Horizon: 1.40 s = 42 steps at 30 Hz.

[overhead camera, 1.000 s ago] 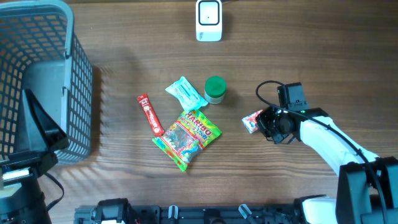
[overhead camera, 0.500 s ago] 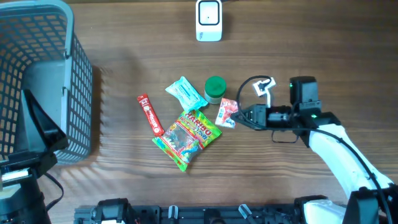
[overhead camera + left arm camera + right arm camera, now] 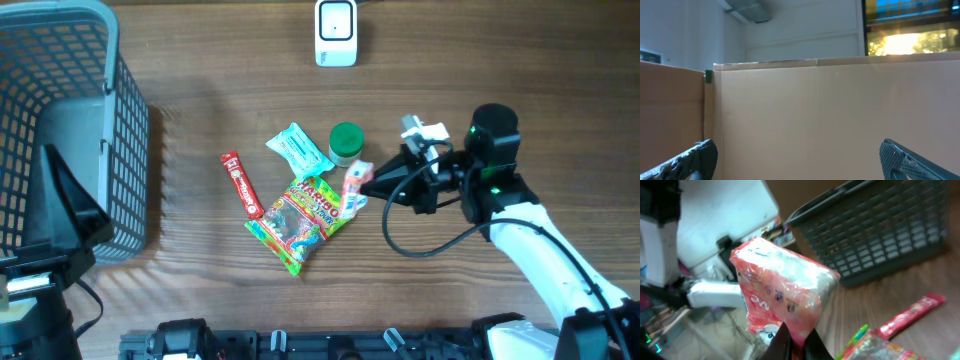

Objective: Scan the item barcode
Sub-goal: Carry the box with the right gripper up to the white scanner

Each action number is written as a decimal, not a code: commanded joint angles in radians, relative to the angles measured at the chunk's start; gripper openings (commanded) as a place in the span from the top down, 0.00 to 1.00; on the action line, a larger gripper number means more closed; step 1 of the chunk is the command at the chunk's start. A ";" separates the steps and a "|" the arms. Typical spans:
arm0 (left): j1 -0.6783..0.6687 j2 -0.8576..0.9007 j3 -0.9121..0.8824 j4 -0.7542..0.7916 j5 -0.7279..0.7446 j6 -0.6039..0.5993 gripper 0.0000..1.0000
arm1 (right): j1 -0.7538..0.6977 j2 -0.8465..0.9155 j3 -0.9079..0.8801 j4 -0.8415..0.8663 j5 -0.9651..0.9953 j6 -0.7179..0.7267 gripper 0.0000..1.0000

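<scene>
Overhead, right claw (image 3: 370, 184) reaches left, pinching seemingly upright packet (image 3: 353, 190).

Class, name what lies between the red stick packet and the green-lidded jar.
A pale teal sachet lies between the red stick packet and the green-lidded jar, seen in the overhead view.

The Haribo bag (image 3: 300, 222) is showing green and yellow borders around a red logo and a jumble of multicoloured sweets. At its right edge, the snack packet (image 3: 354, 188) is showing glossy red and pink with white patches and small dark print. Above the bag, a jar (image 3: 346, 143) is showing a plain green lid, and a pouch (image 3: 297, 148) is showing pale teal and white. Left of the bag, a stick packet (image 3: 241, 185) is showing red with white lettering. Far left, the basket (image 3: 126, 120) is showing grey in an open grid mesh. Far above the bag, the scanner (image 3: 336, 32) is showing white. The table (image 3: 500, 60) is showing brown streaked wood grain.
</scene>
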 commanded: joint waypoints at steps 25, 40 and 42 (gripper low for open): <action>-0.084 -0.483 -0.006 0.009 0.170 -0.010 0.00 | 0.099 -0.008 0.014 0.340 0.251 0.916 0.95; -0.124 -0.494 0.013 -0.056 0.169 -0.009 0.00 | 0.098 -0.008 0.039 0.154 0.678 0.460 0.95; -0.124 -0.494 0.013 -0.139 0.169 -0.009 0.00 | 0.099 -0.008 0.072 -0.007 0.831 0.350 0.95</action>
